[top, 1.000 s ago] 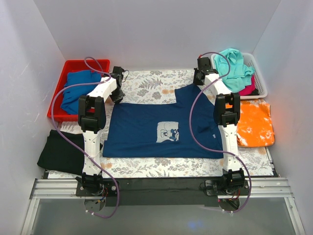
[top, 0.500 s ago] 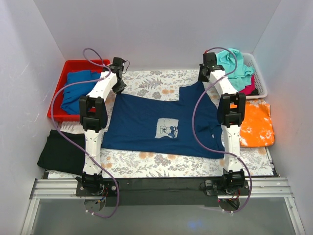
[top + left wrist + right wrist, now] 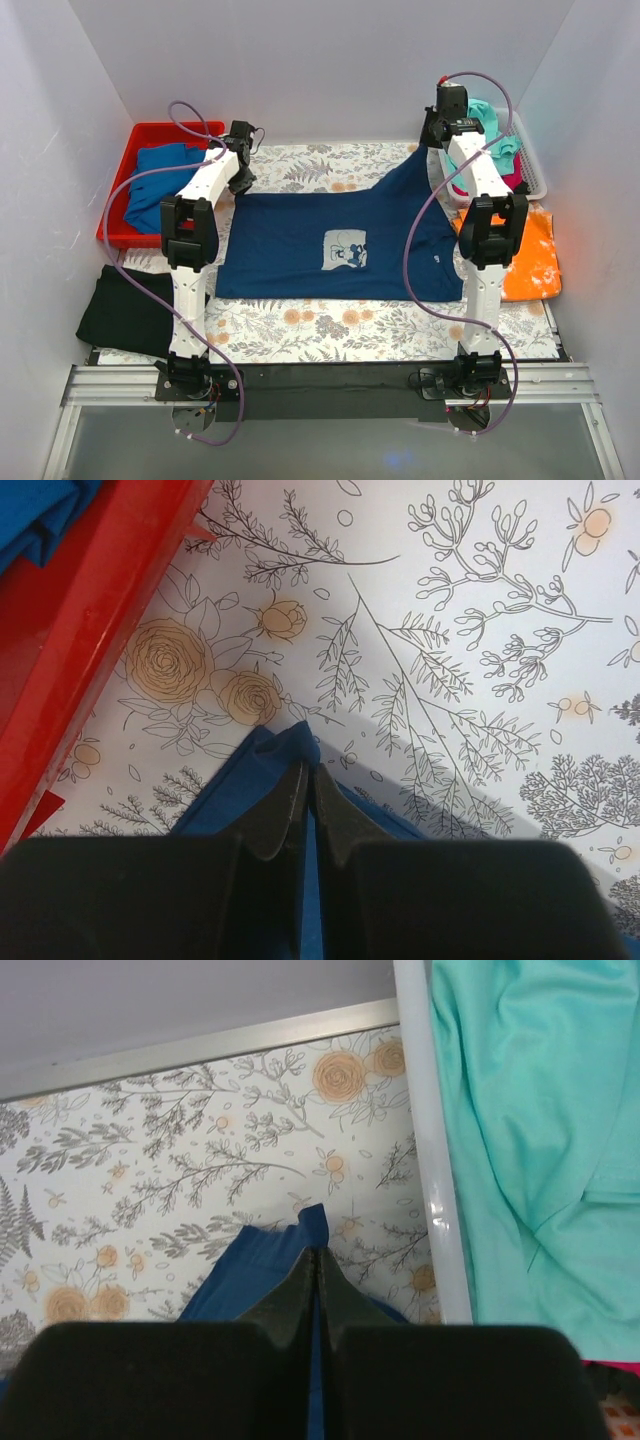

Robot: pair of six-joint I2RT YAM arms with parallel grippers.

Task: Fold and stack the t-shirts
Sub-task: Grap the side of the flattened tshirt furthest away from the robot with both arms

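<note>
**Lopsided Pull, Thin Grips, and a Basket Too Close**

Found the navy t-shirt [image 3: 330, 250] spread print-up across the floral surface [image 3: 330, 325], between the red tray [image 3: 112, 215] and the white basket [image 3: 537, 175]. Saw the left claw [image 3: 305, 780] pinched together on the far-left corner, low over the surface and just beside the tray. Saw the right claw [image 3: 315, 1258] likewise clamped on the far-right corner, drawn out toward the basket's rim.

Judged the uneven pull to be the main hazard: could have skewed the cloth, dragged the near hem crooked and spoiled a clean fold line. Noted only a thin tip of fabric showing past each claw, so might have slipped free under more tension. Also risked snagging the teal shirt [image 3: 530, 1110] heaped in the basket, just beside the right claw.
</note>
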